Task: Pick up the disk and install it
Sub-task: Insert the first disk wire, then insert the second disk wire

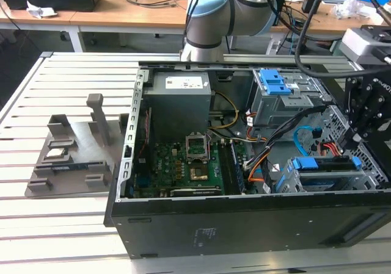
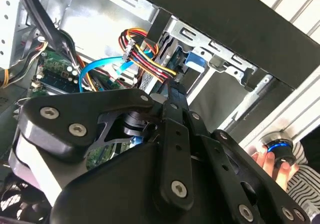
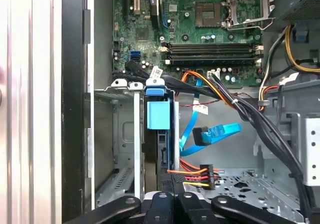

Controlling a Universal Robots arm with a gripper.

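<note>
Exterior view, setting: an open black computer case (image 1: 244,225) lies on its side on a slatted metal table (image 1: 73,225), so its inside faces up to me.
Exterior view, my gripper (image 1: 355,141): black and angular, it hangs over the drive cage (image 1: 317,179) at the exterior view's right end of the case.
Exterior view, disk (image 1: 324,163): it stands on edge in that grey sheet-metal cage, and its blue plastic carrier is the strip showing on top.
Exterior view, aside: a grey moulded tray (image 1: 73,158) sits on the table right beside the case.
Second wrist view, gripper (image 2: 167,99): matte black links with bright screw heads point down at the cage's blue tab (image 2: 194,63).
Second wrist view, cables: a red-and-yellow power bundle (image 2: 145,59) and a flat blue data cable (image 2: 100,67) loop just beside the cage.
Second wrist view, outside the case: a person's hand (image 2: 267,163) rests by a round knob.
First wrist view, disk (image 3: 157,115): thin and upright between the cage's rails, in line with my gripper (image 3: 170,198), which I judge suits a push along the slot.
First wrist view, motherboard (image 3: 200,34): green, flat and studded.
Grip state: I cannot tell whether my gripper is wide, narrow or holding the disk.
</note>
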